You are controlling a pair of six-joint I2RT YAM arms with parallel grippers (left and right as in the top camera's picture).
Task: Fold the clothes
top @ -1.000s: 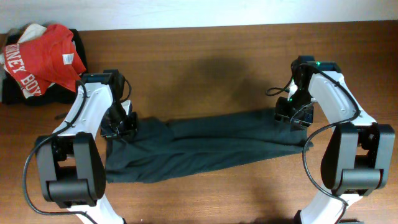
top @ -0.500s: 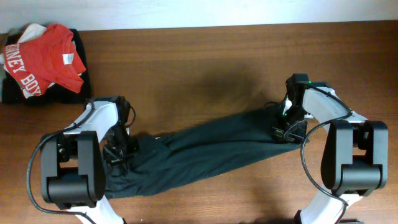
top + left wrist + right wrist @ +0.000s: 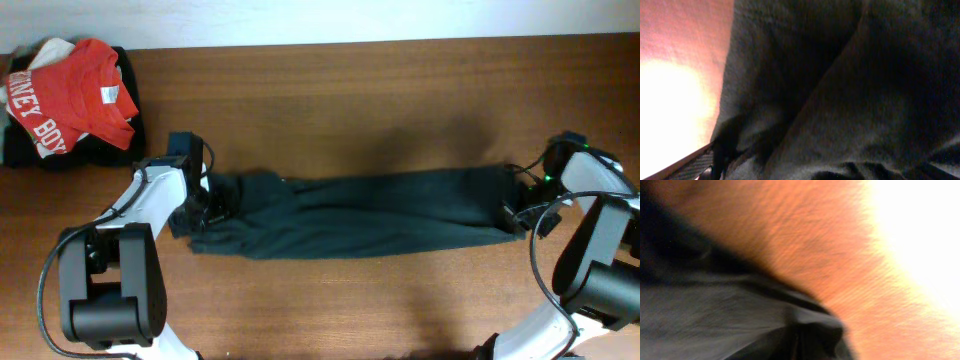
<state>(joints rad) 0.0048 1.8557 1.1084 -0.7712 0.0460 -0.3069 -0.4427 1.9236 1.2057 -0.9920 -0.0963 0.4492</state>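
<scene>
The clothes [image 3: 360,212], a black shirt with its plain dark side up, lie pulled out into a long narrow band across the table. My left gripper [image 3: 208,200] is low over the bunched left end. In the left wrist view dark cloth [image 3: 850,90] fills the frame and one finger [image 3: 692,167] shows far out at the lower left, so the jaws stand open with fabric under them. My right gripper [image 3: 518,208] is at the right end, shut on a pinched fold of the shirt [image 3: 810,330] just above the wood.
A red shirt with white lettering [image 3: 70,90] lies on a dark pile [image 3: 20,150] at the back left corner. Brown wooden table [image 3: 350,100] shows behind and in front of the band. Both arm bases stand at the near edge.
My right gripper shut on the shirt's right end and drew it rightward, stretching the cloth straight. My left gripper opened and let go of the left end, which slid a little right.
</scene>
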